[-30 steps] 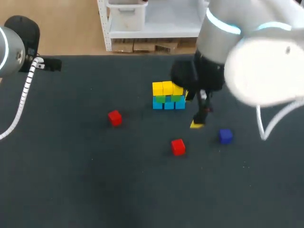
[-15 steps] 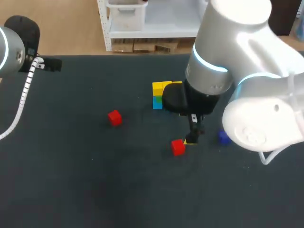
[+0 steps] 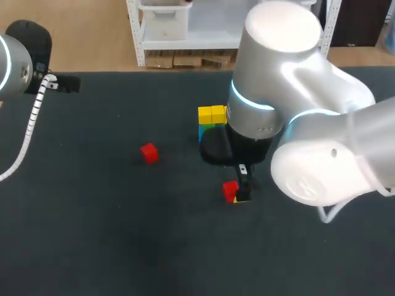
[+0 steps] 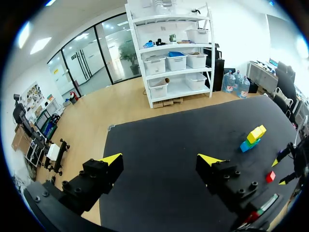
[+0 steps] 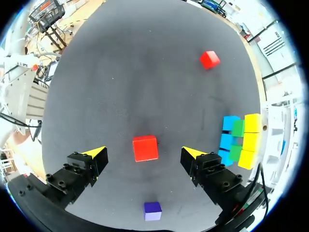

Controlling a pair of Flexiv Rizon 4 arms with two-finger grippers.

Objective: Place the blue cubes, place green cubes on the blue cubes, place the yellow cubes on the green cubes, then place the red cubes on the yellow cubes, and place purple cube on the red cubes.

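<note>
Right pincer (image 5: 144, 152) has swung above the red cube (image 5: 145, 148), fingers spread astride it.

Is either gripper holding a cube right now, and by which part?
Nothing is held. The right gripper is open, with a red cube between its fingers but clear of both; the left gripper is open and empty.
</note>
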